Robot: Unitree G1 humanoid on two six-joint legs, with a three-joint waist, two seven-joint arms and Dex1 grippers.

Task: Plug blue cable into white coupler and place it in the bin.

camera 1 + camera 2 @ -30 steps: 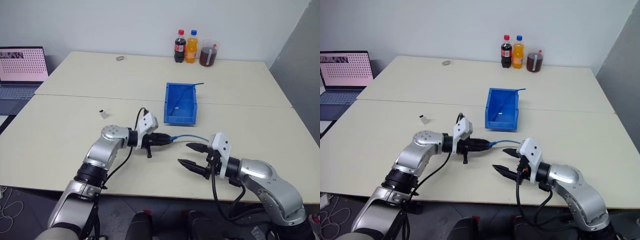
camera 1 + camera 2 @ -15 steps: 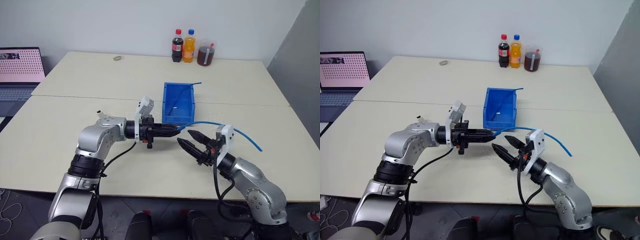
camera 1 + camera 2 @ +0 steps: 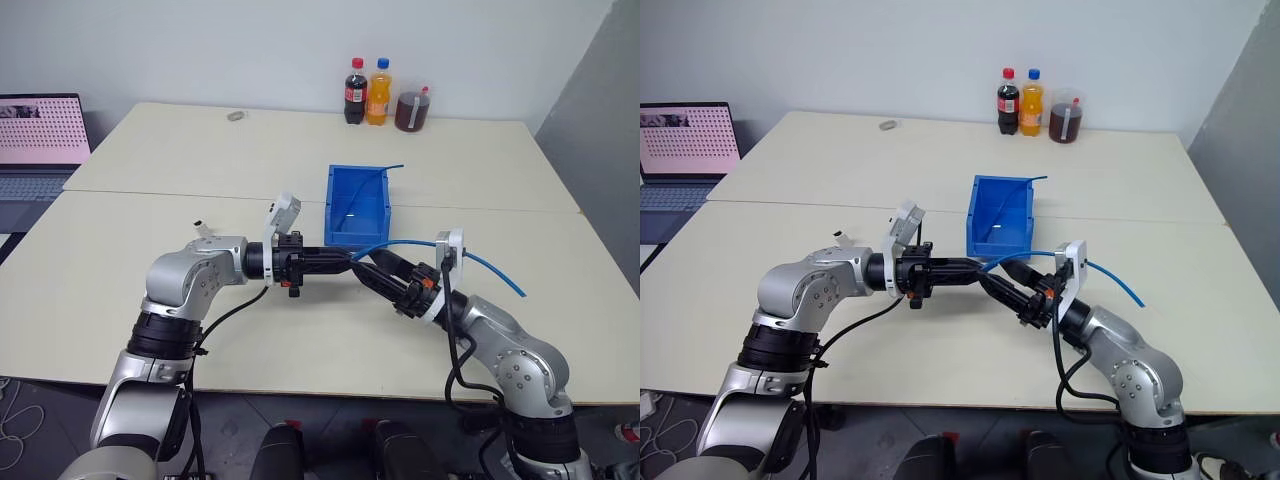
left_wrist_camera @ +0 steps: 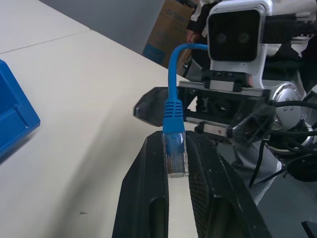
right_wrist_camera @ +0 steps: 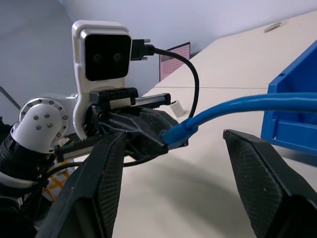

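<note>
Left gripper (image 4: 177, 163) jaws clamp the thin light-blue cable's (image 3: 480, 263) plug; right gripper (image 5: 178, 163) jaws apart around it; tiny white plastic coupler (image 3: 203, 229) at nine o'clock on the bench (image 3: 150, 150), unplugged

A: Which colours are seen on the cable (image 4: 174, 114) and the bin (image 3: 357, 208)?

B: The cable is light blue, its plug (image 4: 176, 157) clear blue; the bin is bright blue.

A: And the grippers?

B: Black fingers (image 4: 146, 198) are shown on the left gripper (image 4: 174, 171), and dotted black pads (image 5: 260, 178) on the right gripper (image 5: 176, 183). White camera housings are carried on silver arms.

A: The rest?

B: A cream table (image 3: 180, 150), a white coupler (image 3: 201, 229), a laptop (image 3: 40, 140) with a pink dotted screen, and bottles with dark (image 3: 355, 90) and orange (image 3: 379, 91) drinks.
</note>
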